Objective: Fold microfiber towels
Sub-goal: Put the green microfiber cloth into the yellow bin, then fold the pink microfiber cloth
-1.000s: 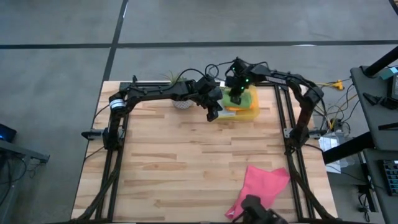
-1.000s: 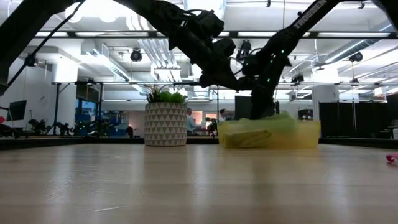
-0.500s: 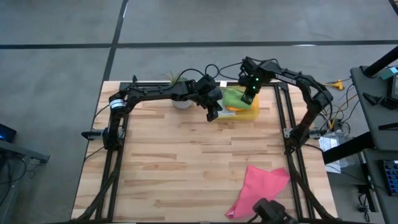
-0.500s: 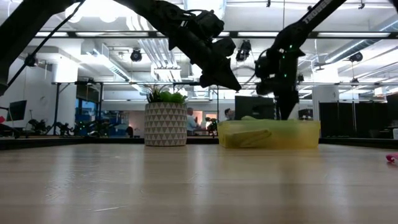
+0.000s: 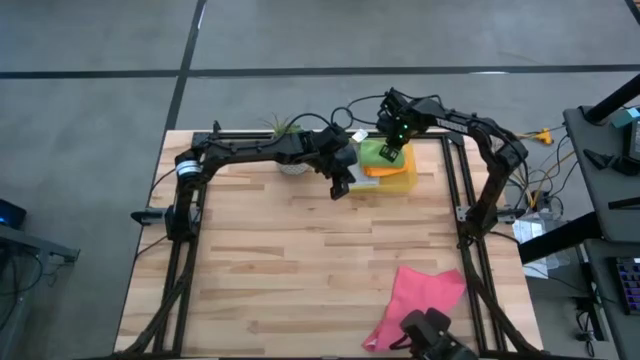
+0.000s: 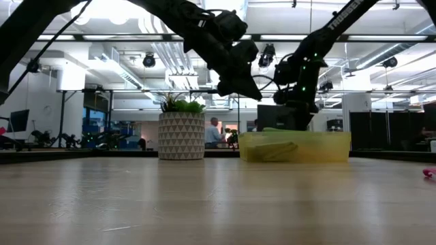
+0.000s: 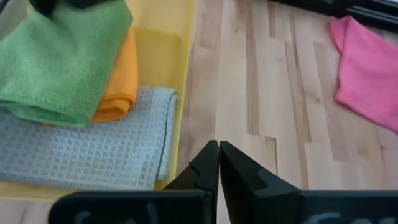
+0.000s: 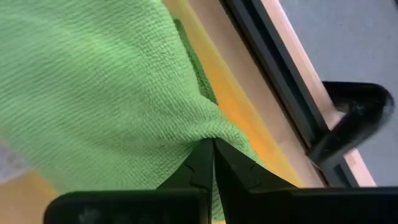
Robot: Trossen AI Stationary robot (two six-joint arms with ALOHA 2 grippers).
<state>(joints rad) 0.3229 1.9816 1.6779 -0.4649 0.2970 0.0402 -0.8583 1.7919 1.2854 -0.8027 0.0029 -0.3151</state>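
Note:
A translucent yellow bin (image 5: 405,184) stands at the table's far edge. In it a folded green towel (image 7: 62,62) lies on an orange towel (image 7: 115,81) and a light grey towel (image 7: 81,149). My right gripper (image 8: 213,147) reaches down into the bin's far side (image 5: 392,150), shut on the green towel (image 8: 93,81). My left gripper (image 7: 219,149) hangs shut and bare above the table, just off the bin's near left corner (image 5: 340,186). A pink towel (image 5: 425,300) lies spread flat near the table's front right. My right gripper pinches a puckered bit of the green towel's far edge (image 8: 205,132) between its two fingertips, coming from above and pointing steeply down. One layer or several, I cannot tell. The rest of the towel lies in the bin on the other towels.
A patterned pot with a plant (image 5: 290,165) stands left of the bin at the far edge. Bare wooden table lies between the bin and the pink towel. A dark object (image 5: 425,335) shows at the table's front edge.
My right gripper has shifted a little toward the table's far right over the bin and turned about its wrist, staying shut. The green towel, which bulged above the bin's rim, now lies lower and more bunched toward the bin's far left.

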